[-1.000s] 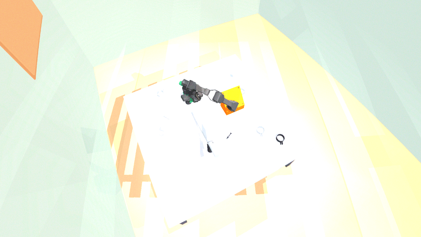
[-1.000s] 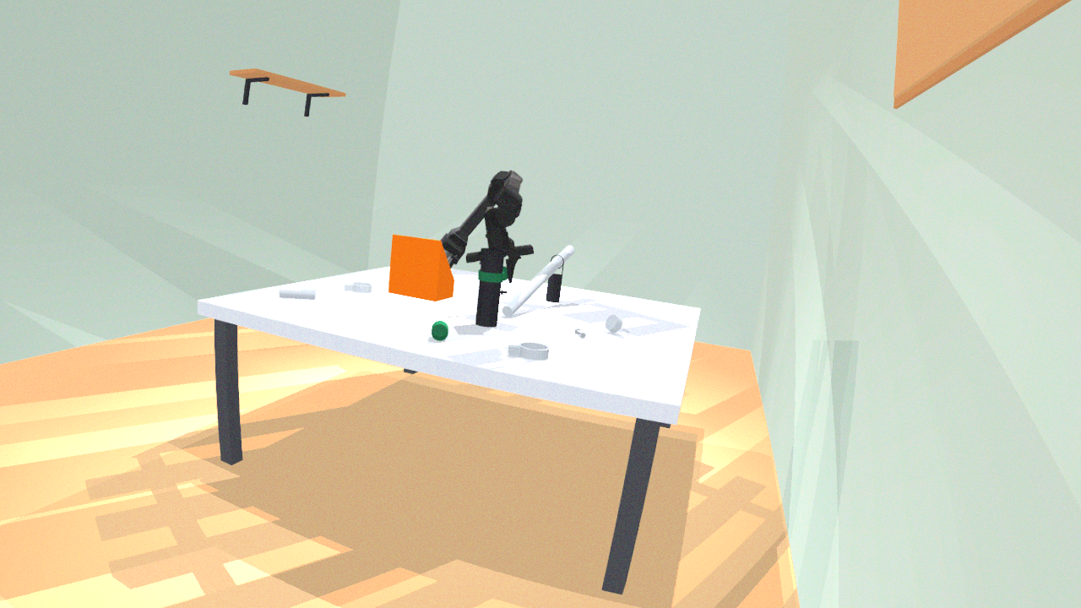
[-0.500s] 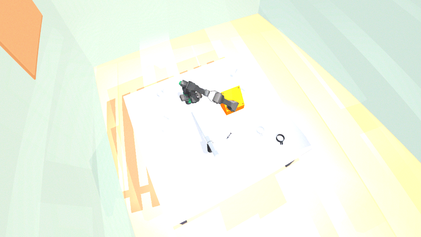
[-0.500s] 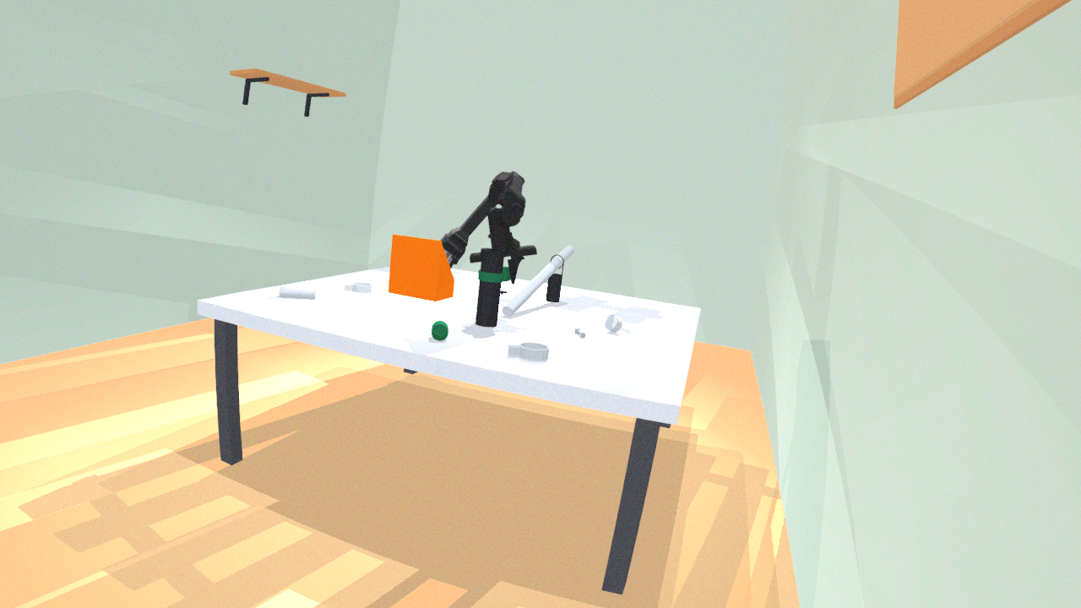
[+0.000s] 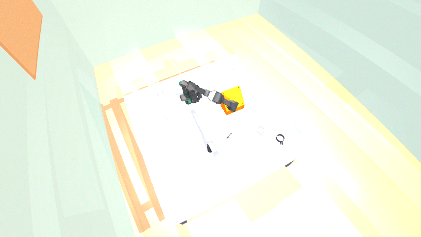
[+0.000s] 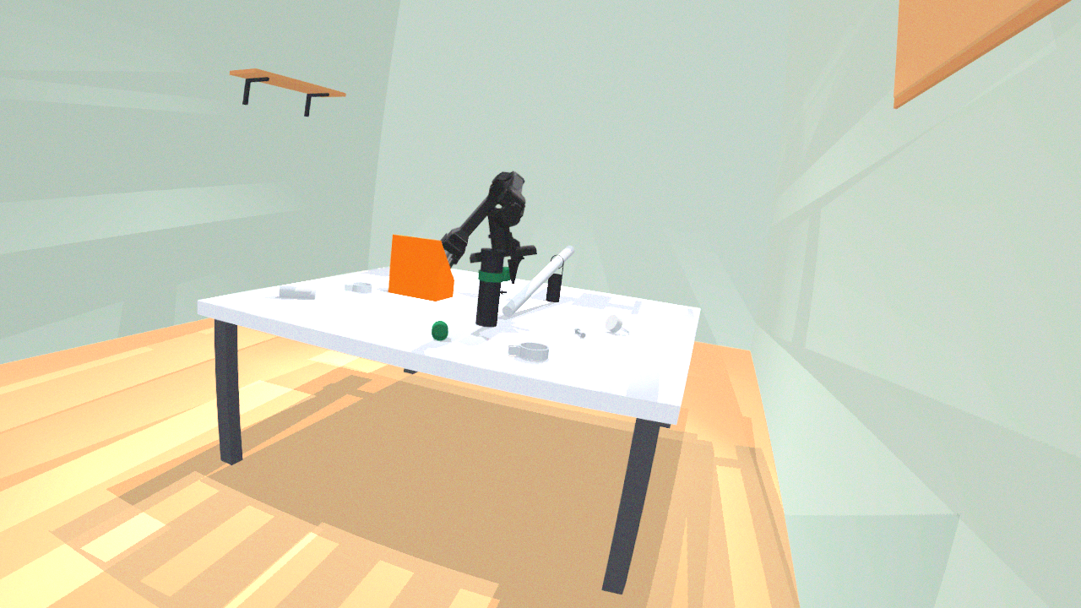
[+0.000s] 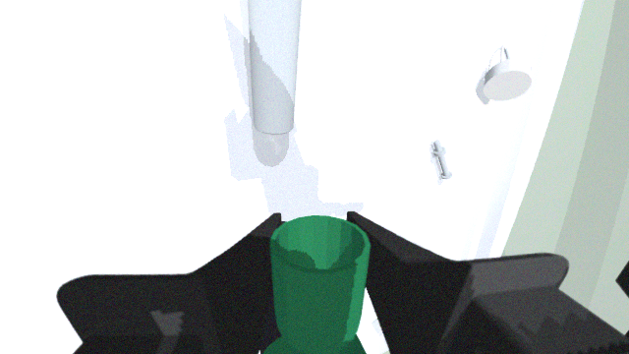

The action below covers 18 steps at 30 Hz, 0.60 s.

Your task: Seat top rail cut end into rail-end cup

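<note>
My gripper [image 7: 314, 218] [image 6: 513, 271] is shut on the green rail-end cup [image 7: 319, 290], whose open mouth faces the rail. The cup hangs on the green brace band [image 6: 491, 276], high around the big black post [image 6: 487, 304]. The post's cap is hidden or blends with the arm. The white rail [image 5: 200, 127] [image 6: 533, 285] [image 7: 273, 59] slants from its low near end up through the wire loop on the small black post [image 5: 209, 147] [image 6: 554, 289]. Its near end is apart from the cup, ahead of the mouth in the wrist view.
An orange block [image 5: 234, 95] [image 6: 417, 268] stands by the arm's base. A green round part [image 6: 439, 330], a grey clamp ring [image 6: 533, 351], a bolt [image 6: 579, 333] [image 7: 441, 160] and a white cap [image 6: 612, 324] [image 7: 507, 85] lie around the post. A black ring [image 5: 277, 140] lies farther off.
</note>
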Each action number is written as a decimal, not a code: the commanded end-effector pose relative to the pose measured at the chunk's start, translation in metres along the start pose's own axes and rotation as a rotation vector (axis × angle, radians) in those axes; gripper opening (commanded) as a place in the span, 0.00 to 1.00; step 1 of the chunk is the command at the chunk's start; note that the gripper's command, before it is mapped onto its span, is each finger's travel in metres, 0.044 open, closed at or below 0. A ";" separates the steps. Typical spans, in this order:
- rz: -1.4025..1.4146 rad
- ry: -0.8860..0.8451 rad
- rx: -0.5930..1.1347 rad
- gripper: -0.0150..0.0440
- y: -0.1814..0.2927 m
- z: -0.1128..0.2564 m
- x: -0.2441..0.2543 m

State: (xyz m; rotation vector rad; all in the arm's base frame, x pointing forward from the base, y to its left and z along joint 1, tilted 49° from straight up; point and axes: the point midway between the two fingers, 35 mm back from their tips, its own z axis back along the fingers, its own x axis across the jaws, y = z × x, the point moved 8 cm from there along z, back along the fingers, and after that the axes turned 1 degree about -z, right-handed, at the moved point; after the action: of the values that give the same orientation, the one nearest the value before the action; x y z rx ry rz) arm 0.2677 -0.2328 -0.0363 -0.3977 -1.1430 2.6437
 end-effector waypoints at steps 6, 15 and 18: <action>0.004 0.000 -0.001 0.25 0.000 0.000 0.000; 0.004 0.000 -0.001 0.43 0.000 0.000 0.000; 0.004 0.000 -0.001 0.57 0.000 0.000 0.000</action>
State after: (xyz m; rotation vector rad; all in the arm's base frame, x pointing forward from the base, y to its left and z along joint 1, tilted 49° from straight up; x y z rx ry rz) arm 0.2673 -0.2328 -0.0364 -0.4010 -1.1449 2.6468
